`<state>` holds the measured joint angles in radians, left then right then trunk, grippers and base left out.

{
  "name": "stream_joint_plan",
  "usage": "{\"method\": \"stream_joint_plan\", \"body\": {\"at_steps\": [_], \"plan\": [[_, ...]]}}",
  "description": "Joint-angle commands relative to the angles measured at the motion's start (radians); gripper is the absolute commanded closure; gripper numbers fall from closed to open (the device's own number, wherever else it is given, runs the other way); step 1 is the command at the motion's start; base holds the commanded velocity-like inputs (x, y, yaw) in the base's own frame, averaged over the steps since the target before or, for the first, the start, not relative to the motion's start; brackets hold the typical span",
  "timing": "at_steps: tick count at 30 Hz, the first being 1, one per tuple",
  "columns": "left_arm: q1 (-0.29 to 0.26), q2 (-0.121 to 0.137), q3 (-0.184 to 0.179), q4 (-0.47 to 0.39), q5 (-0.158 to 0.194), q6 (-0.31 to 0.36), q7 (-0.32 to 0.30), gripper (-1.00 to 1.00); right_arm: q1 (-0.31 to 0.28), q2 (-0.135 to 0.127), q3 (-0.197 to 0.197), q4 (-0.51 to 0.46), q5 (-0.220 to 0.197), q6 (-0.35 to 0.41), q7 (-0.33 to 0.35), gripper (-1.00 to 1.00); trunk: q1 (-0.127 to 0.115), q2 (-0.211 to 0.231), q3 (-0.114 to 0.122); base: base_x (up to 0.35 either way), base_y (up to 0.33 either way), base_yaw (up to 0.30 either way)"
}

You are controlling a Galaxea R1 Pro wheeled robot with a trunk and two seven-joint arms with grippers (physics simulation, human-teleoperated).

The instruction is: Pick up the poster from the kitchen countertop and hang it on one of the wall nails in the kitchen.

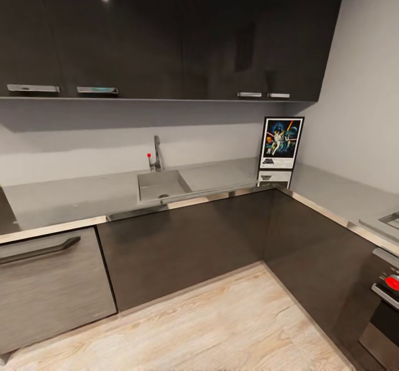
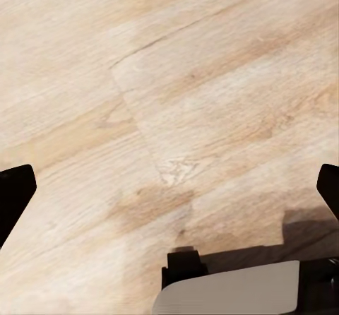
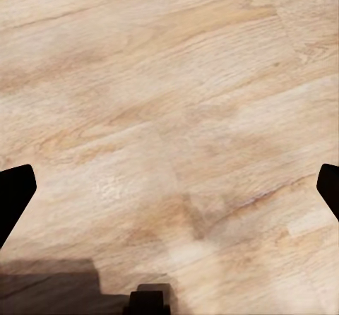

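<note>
Poster target noted; my two claws, left gripper (image 2: 169, 188) and right gripper (image 3: 169, 188), spread wide over pale wood-grain floor (image 2: 176, 96). One framed poster (image 1: 281, 142) stands upright in the smooth grey countertop (image 1: 72, 196) corner against the wall.

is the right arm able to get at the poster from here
Probably not yet. The poster stands in the far countertop corner, while the open right pincer points down at wood floor.

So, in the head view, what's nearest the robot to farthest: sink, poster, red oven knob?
1. red oven knob, low on the right.
2. sink, set in the countertop ahead.
3. poster, upright in the back corner.
</note>
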<state>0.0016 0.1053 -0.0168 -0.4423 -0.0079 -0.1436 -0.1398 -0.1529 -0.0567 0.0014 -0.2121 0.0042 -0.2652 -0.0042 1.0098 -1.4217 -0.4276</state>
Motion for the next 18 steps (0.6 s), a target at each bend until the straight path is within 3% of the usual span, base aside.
{"method": "stream_joint_plan", "body": {"at_steps": [1, 18], "plan": [[0.0, 0.001, -0.002, -0.001, -0.001, -0.001, -0.001, -1.0, -0.001, 0.0, 0.0, 0.001, 0.0, -0.003, 0.0, -1.0, -0.004, 0.007, 0.001, 0.0, 0.0, 0.0], [0.0, 0.001, -0.002, -0.001, -0.001, -0.001, -0.001, -1.0, -0.001, -0.001, 0.003, 0.001, 0.002, -0.003, 0.0, -1.0, -0.069, 0.126, 0.04, 0.0, 0.0, 0.0]]}}
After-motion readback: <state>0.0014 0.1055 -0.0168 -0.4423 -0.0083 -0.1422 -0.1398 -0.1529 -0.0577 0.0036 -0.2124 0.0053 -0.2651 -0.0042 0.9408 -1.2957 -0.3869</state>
